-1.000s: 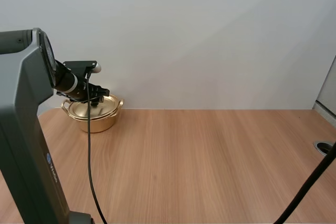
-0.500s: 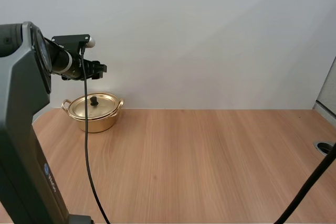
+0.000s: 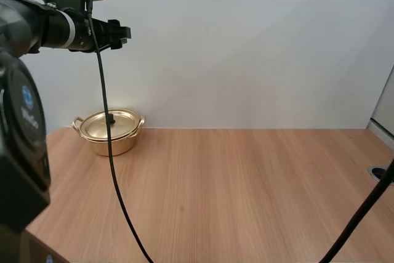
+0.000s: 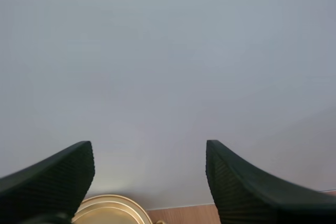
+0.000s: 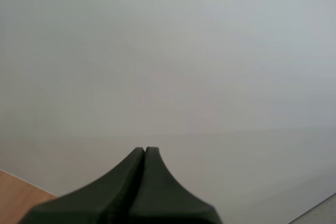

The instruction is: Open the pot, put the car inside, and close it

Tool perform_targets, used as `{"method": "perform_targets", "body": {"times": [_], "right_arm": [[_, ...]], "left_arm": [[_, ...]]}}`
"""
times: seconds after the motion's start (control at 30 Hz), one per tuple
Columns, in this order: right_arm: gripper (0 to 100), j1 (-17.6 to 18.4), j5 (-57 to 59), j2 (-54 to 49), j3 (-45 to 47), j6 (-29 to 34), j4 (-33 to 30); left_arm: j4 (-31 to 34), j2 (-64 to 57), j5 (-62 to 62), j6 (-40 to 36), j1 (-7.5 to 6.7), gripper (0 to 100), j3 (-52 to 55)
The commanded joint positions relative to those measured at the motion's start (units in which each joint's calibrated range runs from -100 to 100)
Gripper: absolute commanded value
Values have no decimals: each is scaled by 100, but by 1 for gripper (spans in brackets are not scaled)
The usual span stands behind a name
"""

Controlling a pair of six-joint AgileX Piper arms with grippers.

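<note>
While the lidded gold pot sits on the counter, my left claw hangs high above, spread wide and empty; my right claw is closed on nothing.

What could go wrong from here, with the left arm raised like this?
1. The lid sits on the pot, hiding the inside: I cannot confirm the car is in.
2. The pot stands by the table's far left corner; a clumsy descent of the open left gripper might shove it off.

High view looks down over the table; both wrist views face the wall, left one sharing the pot.
</note>
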Motion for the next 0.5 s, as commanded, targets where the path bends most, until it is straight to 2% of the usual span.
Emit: {"method": "perform_targets", "body": {"times": [0.0,0.17,0.33,0.47], "right_arm": [[0,-3,-395,-7,248,9,7],[0,-3,-1086,-7,1070,-60,198],[0,-3,-1249,-7,1729,-478,868],[0,-3,-1287,-7,2012,-600,1350]], "left_arm": [[-290,-945,-57,232,-2,99,291],[-357,-2054,-126,232,-2,99,993],[-790,-3304,-126,232,-2,99,1899],[-828,-4234,-126,232,-2,99,2412]]}}
